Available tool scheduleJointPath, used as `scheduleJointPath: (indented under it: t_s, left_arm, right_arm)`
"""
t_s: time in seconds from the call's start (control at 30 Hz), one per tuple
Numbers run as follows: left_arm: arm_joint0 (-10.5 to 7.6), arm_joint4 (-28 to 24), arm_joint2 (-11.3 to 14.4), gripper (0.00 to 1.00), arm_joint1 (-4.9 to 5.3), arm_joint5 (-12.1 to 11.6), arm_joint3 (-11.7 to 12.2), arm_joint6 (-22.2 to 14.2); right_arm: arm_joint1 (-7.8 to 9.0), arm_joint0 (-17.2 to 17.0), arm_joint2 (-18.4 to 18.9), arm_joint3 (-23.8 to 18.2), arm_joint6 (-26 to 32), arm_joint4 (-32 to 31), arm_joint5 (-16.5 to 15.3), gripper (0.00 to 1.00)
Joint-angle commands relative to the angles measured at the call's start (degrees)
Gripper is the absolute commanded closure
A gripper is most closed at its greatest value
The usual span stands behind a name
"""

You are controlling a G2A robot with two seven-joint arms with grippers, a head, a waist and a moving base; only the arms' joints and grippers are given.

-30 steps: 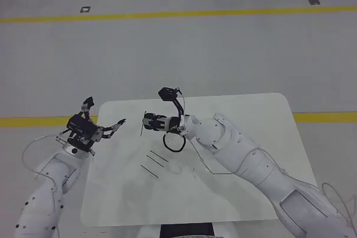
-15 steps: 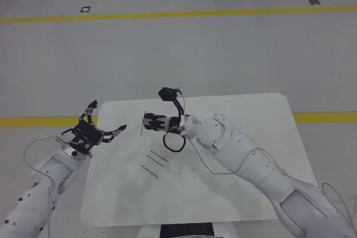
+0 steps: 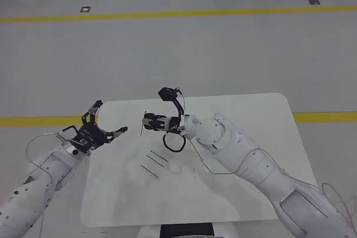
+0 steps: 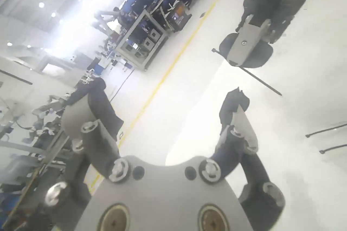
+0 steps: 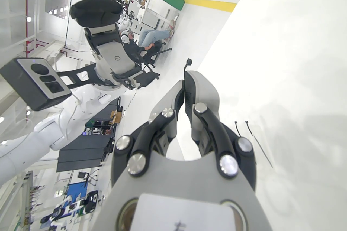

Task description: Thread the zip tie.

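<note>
Over the table point(image 3: 244, 178) nr its left edge, R gripper point(image 3: 146, 123) is clamped tight on the zip tie point(image 4: 248, 72), w/ the tie poking out both sides. L gripper point(image 3: 110, 116) faces it, jaws spread wide, holding nothing. Spare ties point(image 3: 154, 158) lie nearby.

white table point(image 3: 244, 107) with rounded corners, standing on a pale grey floor point(image 3: 166, 53) where a yellow line point(image 3: 330, 117) runs behind it. three thin black zip ties point(image 3: 154, 160) lie flat and loose on the tabletop, in its left half. two lie close together and roughly parallel. the third tie point(image 3: 149, 171) lies just beside them on the robot's side, at much the same slant. none touches another, and the ties seen from the wrists have a small head at one end.
</note>
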Motion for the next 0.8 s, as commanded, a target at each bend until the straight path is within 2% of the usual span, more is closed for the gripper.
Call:
scheduleJointPath:
  t_s: [0.0,0.17,0.23,0.33,0.43,0.53,0.7,0.77]
  left_arm:
    - [-0.12,0.0,0.4,0.0,0.36,0.13,0.11,0.26]
    - [-0.13,-0.17,0.43,0.0,0.32,0.17,0.17,0.07]
    - [-0.43,-1.43,0.63,0.0,0.04,-0.58,0.6,-0.67]
    - [-0.94,0.0,0.44,0.0,-0.14,-0.9,1.58,-0.88]
    - [-1.43,0.0,0.74,0.0,0.28,-0.96,1.77,-0.29]
    - [-2.28,0.0,2.46,0.0,1.84,-0.04,1.74,-0.06]
    - [-4.59,0.0,7.67,0.0,5.27,3.63,1.69,2.59]
    - [-5.63,0.0,9.66,0.0,6.5,5.57,1.88,2.16]
  right_arm:
    - [0.0,0.0,0.0,0.0,0.0,0.0,0.0,1.0]
    - [0.0,0.0,0.0,0.0,0.0,0.0,0.0,1.0]
    - [0.0,0.0,0.0,0.0,0.0,0.0,0.0,1.0]
    - [0.0,-0.4,0.26,-0.2,-0.88,-0.41,0.22,1.0]
    - [-0.17,-0.2,1.1,-0.27,-1.5,-0.46,1.67,1.0]
    - [-0.65,0.28,1.9,0.04,-2.28,1.16,3.96,1.0]
    - [-1.68,1.39,2.75,1.41,-2.87,4.61,5.92,1.0]
    - [-2.13,1.81,2.99,2.15,-2.64,6.67,6.18,1.0]
